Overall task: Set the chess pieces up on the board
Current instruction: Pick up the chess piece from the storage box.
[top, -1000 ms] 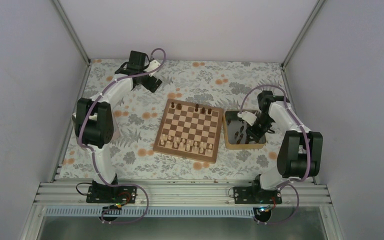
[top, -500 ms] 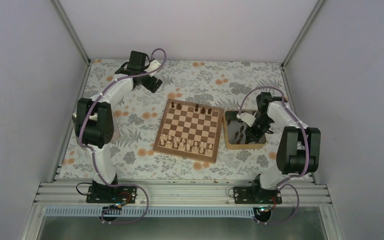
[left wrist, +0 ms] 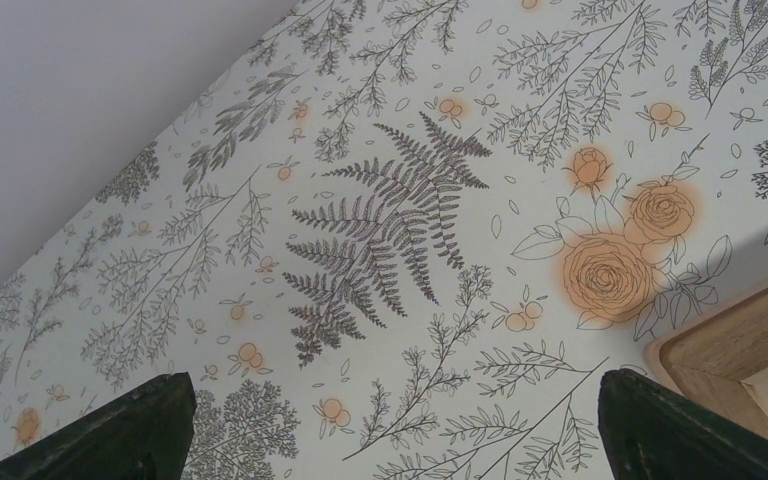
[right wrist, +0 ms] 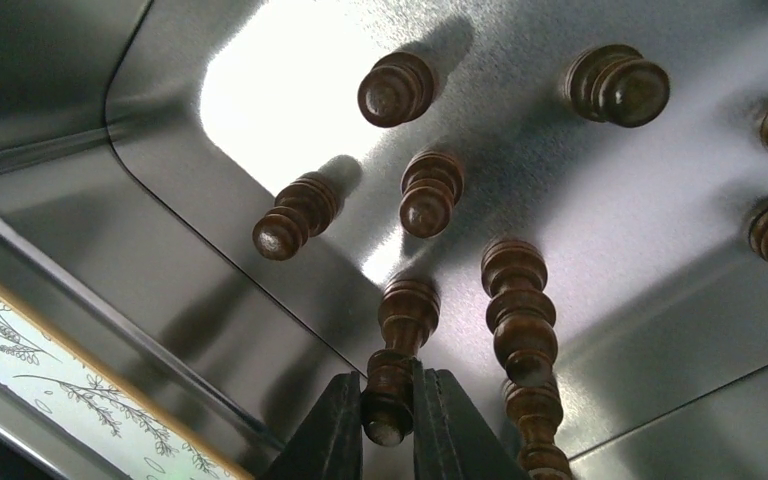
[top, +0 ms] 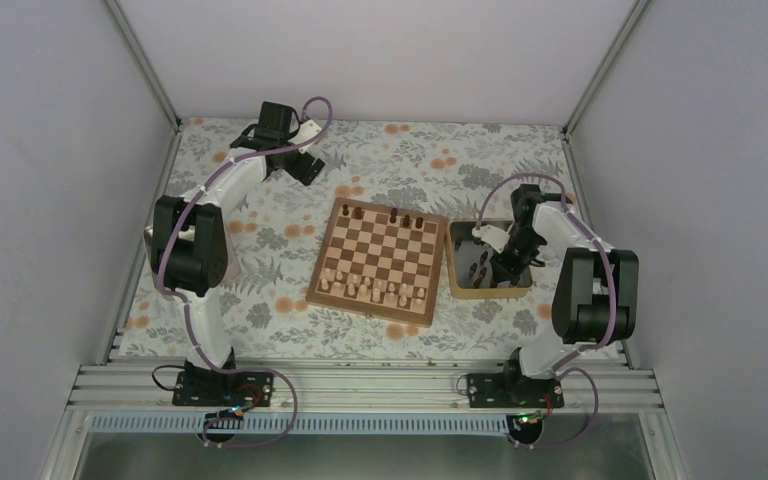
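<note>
The board (top: 380, 258) lies mid-table, with a few dark chess pieces (top: 392, 215) on its far row and pale pieces on its near rows. More dark chess pieces (right wrist: 430, 192) stand in a metal tray (top: 457, 290) right of the board. My right gripper (top: 505, 268) reaches down into that tray. In the right wrist view it (right wrist: 388, 400) is shut on the top of one upright dark chess piece (right wrist: 405, 310), whose base rests on the tray floor. A taller dark piece (right wrist: 518, 310) stands just beside it. My left gripper (left wrist: 390, 420) hangs open over the cloth, holding nothing.
The tray's tan rim (right wrist: 90, 360) and steel walls enclose the right gripper. A corner of the board (left wrist: 730, 345) shows at the right of the left wrist view. Floral cloth (top: 260, 230) covers the table, with grey walls on three sides.
The right gripper's fingers have come together on a dark chess piece in the tray, and the right arm has shifted slightly. The left arm has not moved.
</note>
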`<control>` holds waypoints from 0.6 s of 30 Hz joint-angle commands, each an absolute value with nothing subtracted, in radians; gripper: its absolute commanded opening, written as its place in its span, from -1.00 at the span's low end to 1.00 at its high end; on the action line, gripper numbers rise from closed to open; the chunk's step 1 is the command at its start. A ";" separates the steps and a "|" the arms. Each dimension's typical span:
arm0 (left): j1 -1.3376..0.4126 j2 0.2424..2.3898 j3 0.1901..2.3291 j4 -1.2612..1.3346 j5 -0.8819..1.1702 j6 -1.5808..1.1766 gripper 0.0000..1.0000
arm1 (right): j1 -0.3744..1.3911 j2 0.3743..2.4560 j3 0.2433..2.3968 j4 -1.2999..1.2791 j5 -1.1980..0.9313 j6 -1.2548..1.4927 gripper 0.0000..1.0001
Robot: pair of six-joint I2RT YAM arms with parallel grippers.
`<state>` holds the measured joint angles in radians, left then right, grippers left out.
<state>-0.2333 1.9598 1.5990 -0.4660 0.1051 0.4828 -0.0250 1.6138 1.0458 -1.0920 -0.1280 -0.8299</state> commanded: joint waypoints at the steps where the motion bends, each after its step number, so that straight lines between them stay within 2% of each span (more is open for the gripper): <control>1: -0.238 1.952 1.609 -0.462 0.108 0.482 1.00 | -0.017 1.610 1.061 -1.104 -0.143 -0.840 -0.84; 7: -0.238 1.953 1.615 -0.465 0.109 0.482 1.00 | -0.001 1.580 1.186 -1.207 -0.162 -0.854 -0.86; 10: -0.238 1.951 1.618 -0.468 0.111 0.480 1.00 | 0.036 1.593 1.321 -1.255 -0.159 -0.867 -0.86; 18: -0.238 1.932 1.619 -0.467 0.102 0.482 1.00 | 0.220 1.832 1.786 -1.287 -0.057 -0.895 -0.86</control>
<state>-0.2333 1.9594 1.5990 -0.4660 0.1047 0.4828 0.1333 1.7088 1.6321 -1.2629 -0.1089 -0.8635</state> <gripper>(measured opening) 0.999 0.108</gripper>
